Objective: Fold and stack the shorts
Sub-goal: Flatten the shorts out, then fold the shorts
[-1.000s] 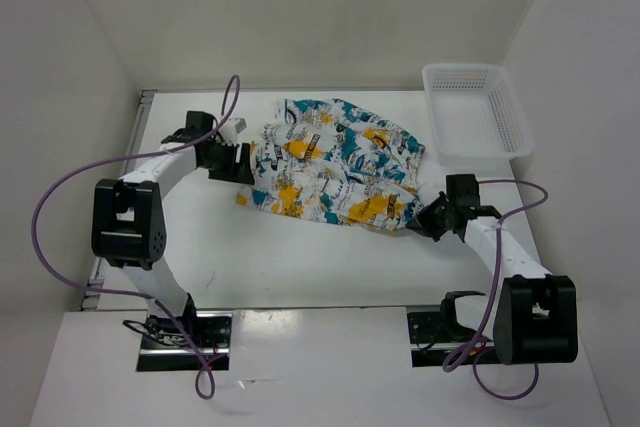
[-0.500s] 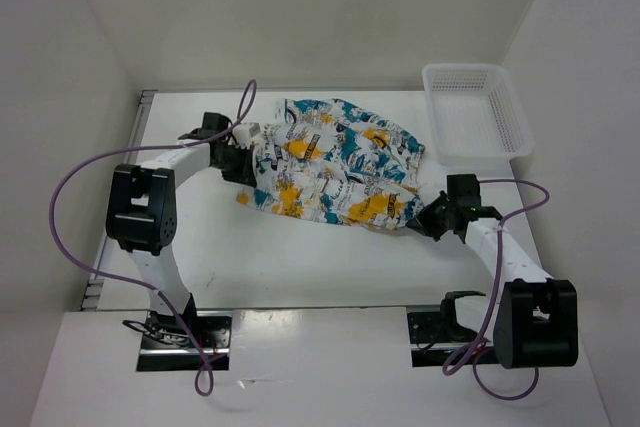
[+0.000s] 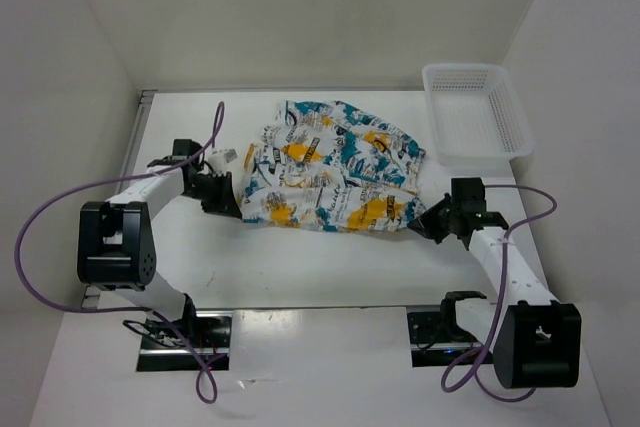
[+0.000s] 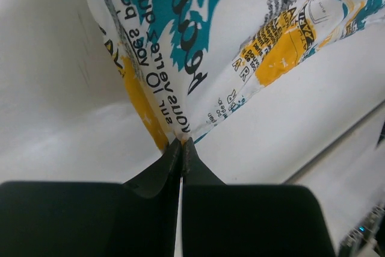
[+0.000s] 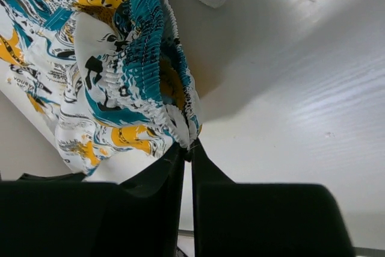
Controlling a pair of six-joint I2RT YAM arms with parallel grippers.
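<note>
Soft white fabric shorts (image 3: 325,167) printed in teal, orange-yellow and black lie spread mid-desk (image 3: 330,267), toward the far edge. Left jaws are pinched tight on the left hem corner. Right jaws are clamped on the gathered waistband. 1 white plastic mesh basket (image 3: 478,112) occupies the far right corner, just beside the shorts.

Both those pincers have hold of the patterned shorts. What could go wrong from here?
The left pincer and the right pincer each grip only a thin edge of the shorts, so the fabric might slip out when pulled.
The shorts lie rumpled between them, so a fold may come out crooked.
The white basket stands close to the right pincer and could get knocked.
</note>
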